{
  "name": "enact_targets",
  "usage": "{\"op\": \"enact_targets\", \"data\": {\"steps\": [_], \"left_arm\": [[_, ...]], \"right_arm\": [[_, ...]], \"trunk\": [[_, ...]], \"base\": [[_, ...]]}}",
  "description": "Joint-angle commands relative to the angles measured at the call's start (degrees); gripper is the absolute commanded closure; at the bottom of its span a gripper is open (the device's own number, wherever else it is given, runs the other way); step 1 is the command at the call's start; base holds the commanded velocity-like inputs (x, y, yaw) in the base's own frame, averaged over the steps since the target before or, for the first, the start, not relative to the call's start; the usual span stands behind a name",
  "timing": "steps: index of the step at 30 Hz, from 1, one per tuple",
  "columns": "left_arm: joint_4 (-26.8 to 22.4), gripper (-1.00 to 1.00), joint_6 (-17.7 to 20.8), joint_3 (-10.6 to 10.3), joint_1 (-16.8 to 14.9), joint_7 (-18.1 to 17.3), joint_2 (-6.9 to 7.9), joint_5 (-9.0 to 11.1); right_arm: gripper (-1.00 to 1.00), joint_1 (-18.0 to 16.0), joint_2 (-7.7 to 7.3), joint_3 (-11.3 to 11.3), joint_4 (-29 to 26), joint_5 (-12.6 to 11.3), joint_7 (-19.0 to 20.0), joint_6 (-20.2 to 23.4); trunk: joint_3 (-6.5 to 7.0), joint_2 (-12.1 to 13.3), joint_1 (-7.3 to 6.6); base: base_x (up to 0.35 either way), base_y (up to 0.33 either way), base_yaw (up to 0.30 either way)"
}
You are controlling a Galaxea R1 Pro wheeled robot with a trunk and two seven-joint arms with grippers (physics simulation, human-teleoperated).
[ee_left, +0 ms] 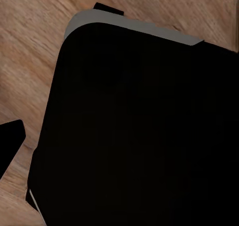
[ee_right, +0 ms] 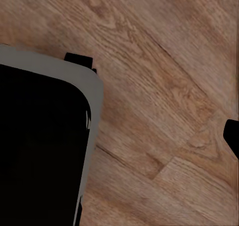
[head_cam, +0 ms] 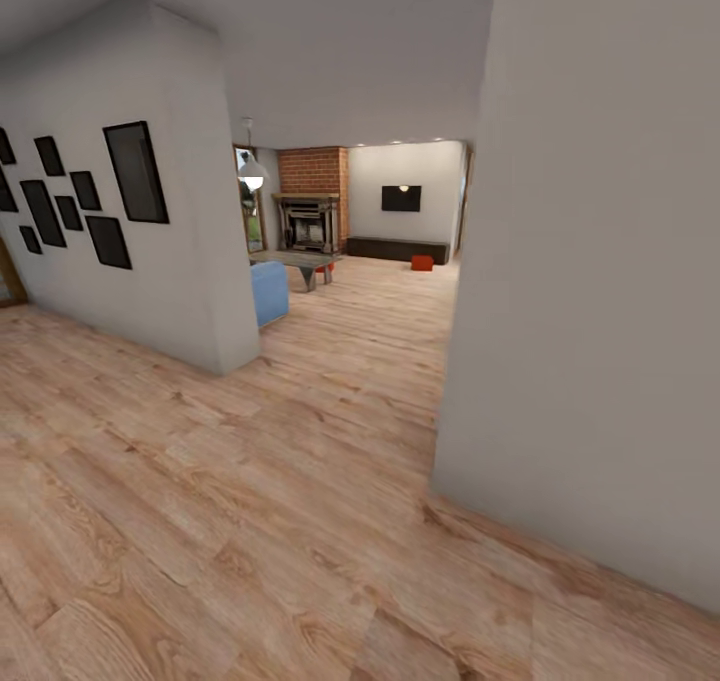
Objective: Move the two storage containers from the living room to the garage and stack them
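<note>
One storage container (head_cam: 422, 262) far off on living room floor (head_cam: 380, 301)

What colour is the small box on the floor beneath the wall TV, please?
Orange-red; the box shows best in the head view, far off in the living room.

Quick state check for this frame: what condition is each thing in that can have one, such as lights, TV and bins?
Orange-red bin: on the wood floor by the far wall, upright, not held.
Wall TV: screen dark.
Hanging lamp: lit.
Fireplace: no fire visible.
Picture frames: hung on the wall, dark.
</note>
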Motion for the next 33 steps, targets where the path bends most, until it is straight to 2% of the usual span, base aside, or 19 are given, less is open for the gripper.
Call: {"op": "enact_targets", "data": {"steps": [1,25,33], "left_arm": [[-0.1,-1.00,0.0,0.1,0.0,0.1,-0.03,0.4],[-0.6,-1.00,0.1,-0.1,0.0,0.0,-0.06,0.7],[-0.6,-1.00,0.0,-0.1,0.0,0.0,-0.06,0.7]], "right_arm": [[-1.00,0.0,0.01,0.5,0.1,-0.6,0.0,-0.3],[-1.00,0.0,0.10,0.2,0.1,-0.3,0.0,-0.3],[-1.00,0.0,0.10,-0.1,0.1,-1.0,-0.1,-0.2]], "trunk": [[-0.06,0.0,0.03],[-0.06,0.0,0.03],[-0.06,0.0,0.03]], "base": [[0.324,0.000,0.270],[0.326,0.000,0.269],[0.327,0.000,0.269]]}}
